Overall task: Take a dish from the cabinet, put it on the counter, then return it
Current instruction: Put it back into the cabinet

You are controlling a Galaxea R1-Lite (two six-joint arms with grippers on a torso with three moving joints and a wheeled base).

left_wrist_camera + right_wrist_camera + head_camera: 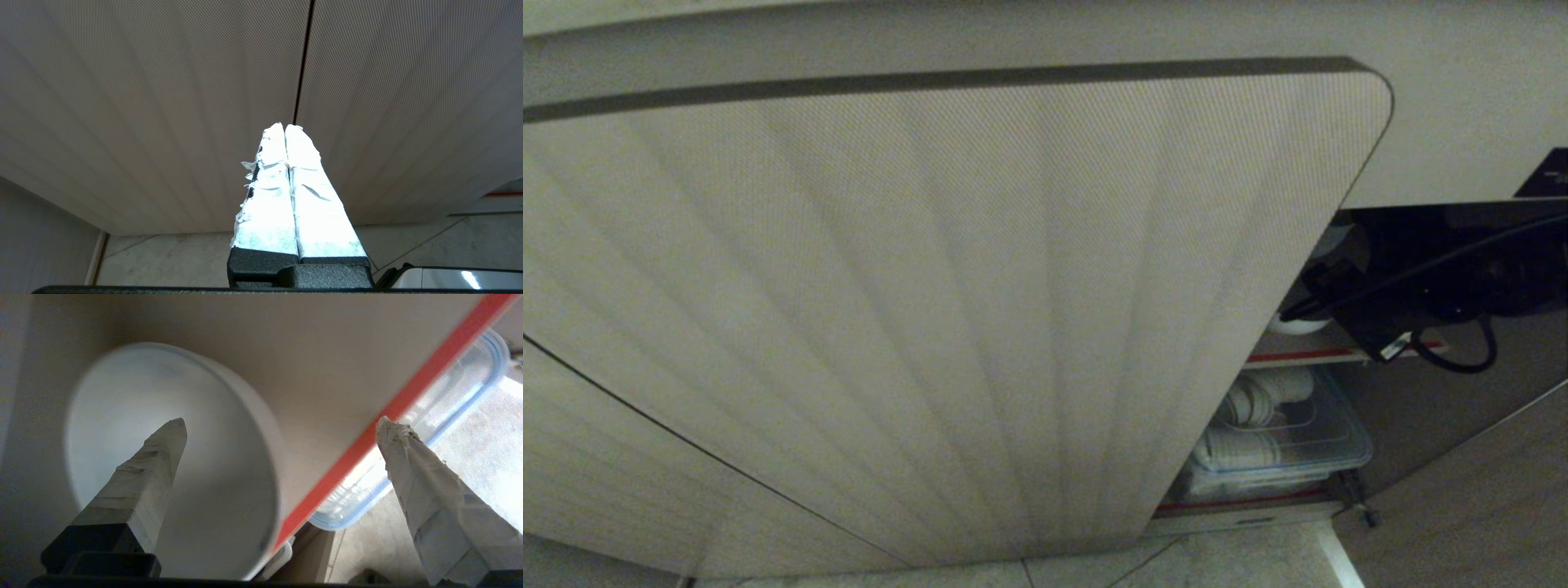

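Observation:
The dish (229,465), a small white bowl, sits on the cabinet's brown shelf (335,367) close to its red front edge (408,396). My right gripper (282,422) is open wide. One taped finger (159,457) hangs over the bowl's hollow and the other finger (412,465) is out past the shelf edge. Nothing is clamped. In the head view the right arm (1405,302) reaches into the cabinet beside the closed fluted door (931,310), and a sliver of the dish (1294,325) shows. My left gripper (284,126) is shut and parked before the doors. The counter's top is out of view.
A clear lidded box with a blue rim (1307,441) holds white items on the cabinet's lower level, and it shows under the shelf edge (461,400). The closed door (163,102) fills most of the head view. Pale floor tiles (1241,555) lie below.

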